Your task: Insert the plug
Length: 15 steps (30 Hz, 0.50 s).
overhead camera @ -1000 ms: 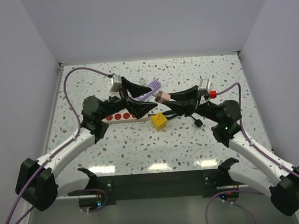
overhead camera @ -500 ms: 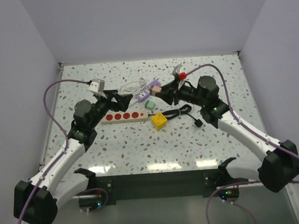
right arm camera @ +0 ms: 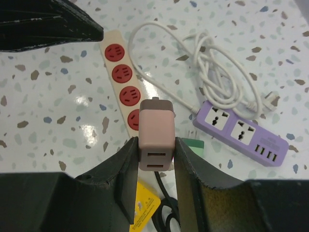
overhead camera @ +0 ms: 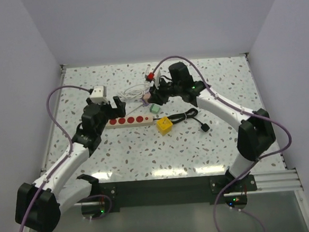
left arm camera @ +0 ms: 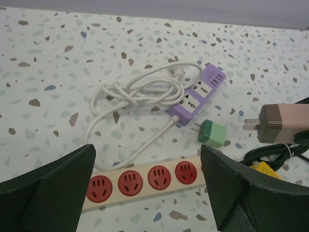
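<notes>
Left arm reaches forward, left gripper [left arm camera: 147, 191] well above the table with jaws spread wide. Right arm bends inward, right gripper [right arm camera: 155, 147] clamping the pink plug [right arm camera: 155, 121].

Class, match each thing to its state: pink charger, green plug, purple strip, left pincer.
Things:
1. pink charger
2. green plug
3. purple strip
4. left pincer

States:
A. open, holding nothing
B. lying loose on the table
C. clamped in the right pincer
D. joined to a coiled white cord

Pairs: 1-C, 2-B, 3-D, 4-A
</notes>
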Motion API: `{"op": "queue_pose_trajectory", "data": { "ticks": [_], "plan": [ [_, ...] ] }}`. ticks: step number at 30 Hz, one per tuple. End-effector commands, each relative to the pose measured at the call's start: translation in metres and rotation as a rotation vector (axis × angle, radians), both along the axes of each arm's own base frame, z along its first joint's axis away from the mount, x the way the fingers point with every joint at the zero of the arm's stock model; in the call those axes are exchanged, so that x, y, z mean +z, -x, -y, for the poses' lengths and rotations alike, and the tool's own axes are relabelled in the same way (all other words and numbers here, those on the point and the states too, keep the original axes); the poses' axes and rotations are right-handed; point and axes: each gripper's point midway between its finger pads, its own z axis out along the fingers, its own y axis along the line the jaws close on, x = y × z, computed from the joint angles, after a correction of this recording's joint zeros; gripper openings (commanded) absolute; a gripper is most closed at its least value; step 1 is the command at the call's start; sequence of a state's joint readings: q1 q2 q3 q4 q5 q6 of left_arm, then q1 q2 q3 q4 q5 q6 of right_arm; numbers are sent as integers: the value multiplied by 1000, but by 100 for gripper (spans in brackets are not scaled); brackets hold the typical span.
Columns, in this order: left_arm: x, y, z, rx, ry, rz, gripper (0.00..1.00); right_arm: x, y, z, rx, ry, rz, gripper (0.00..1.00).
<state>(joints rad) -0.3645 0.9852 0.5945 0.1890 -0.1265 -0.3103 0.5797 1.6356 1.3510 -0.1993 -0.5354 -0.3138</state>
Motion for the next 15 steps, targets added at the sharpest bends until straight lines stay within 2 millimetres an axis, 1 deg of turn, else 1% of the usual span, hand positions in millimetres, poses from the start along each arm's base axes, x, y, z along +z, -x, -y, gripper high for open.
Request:
{"op": "queue_pose_trajectory", "data": {
  "ticks": [1,2,3,4,5,6,7,8,10,12,13,14,15],
  "plan": [
    [-15,-7,-14,68,-46,-50,96,-30,4,-6,63,146,-34,0],
    [-18,-7,-13,64,-41,-60,96,-28,-1,-10,62,153,-22,0],
    [-22,-5,-9,51,-25,-75,96,-46,-3,-16,69,192,-40,0],
    [-23,-4,-8,48,-14,-79,96,-52,-2,-18,74,217,-51,0],
    [-30,-1,-7,46,4,-99,96,-53,-5,-23,83,228,-46,0],
    [-34,0,-7,48,12,-111,97,-57,-2,-30,103,247,-40,0],
    [-37,1,-8,58,18,-122,96,-70,-3,-30,99,288,-53,0],
    [-46,4,-9,68,28,-150,97,-69,-4,-34,99,296,-37,0],
    [-55,5,-12,92,36,-166,98,-72,-3,-38,98,311,-24,0],
    [-62,6,-13,109,52,-181,98,-72,-1,-38,99,305,-15,0],
    [-64,6,-13,117,59,-183,99,-74,-5,-35,80,305,3,0],
    [-69,5,-13,127,66,-202,99,-69,-5,-34,72,299,20,0],
    [-72,5,-16,142,65,-211,99,-68,-6,-33,67,300,32,0]
  ]
}}
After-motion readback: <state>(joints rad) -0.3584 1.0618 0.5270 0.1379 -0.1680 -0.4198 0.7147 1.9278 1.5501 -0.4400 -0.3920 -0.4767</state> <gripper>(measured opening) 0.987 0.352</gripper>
